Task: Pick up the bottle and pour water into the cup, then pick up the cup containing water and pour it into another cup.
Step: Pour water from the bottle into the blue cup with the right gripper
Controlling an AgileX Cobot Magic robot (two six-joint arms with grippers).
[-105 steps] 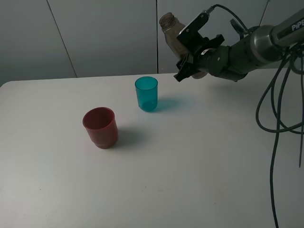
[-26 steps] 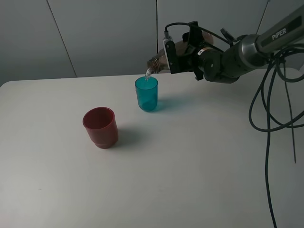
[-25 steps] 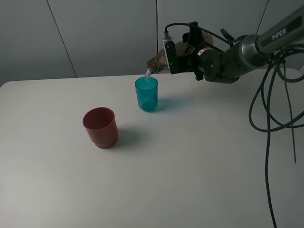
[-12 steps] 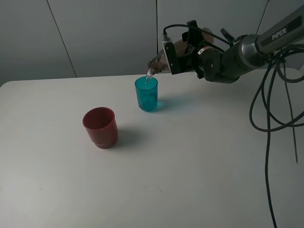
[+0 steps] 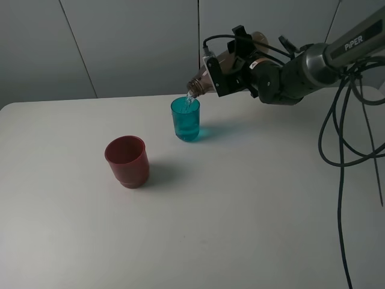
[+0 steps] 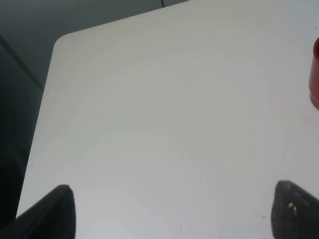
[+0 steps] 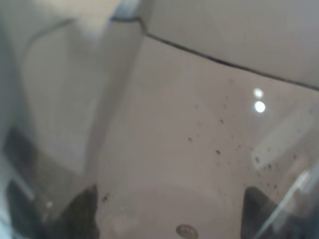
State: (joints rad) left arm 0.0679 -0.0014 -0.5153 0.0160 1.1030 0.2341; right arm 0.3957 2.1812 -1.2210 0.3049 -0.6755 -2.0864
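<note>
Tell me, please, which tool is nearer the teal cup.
Right. The right tool holds the bottle tilted over the teal cup, up and right of it in the high view. The left tool is outside that view, above the table, with only the red cup in sight.

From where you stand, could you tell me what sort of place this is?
Probably a robotics lab bench: a white table, plain grey wall panels, and a cabled robot arm pouring from a bottle.

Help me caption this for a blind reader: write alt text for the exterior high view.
The right gripper holds the bottle tilted mouth-down, pouring water into the teal cup at the back of a white table. An upright red cup stands apart from it, nearer the camera.
</note>
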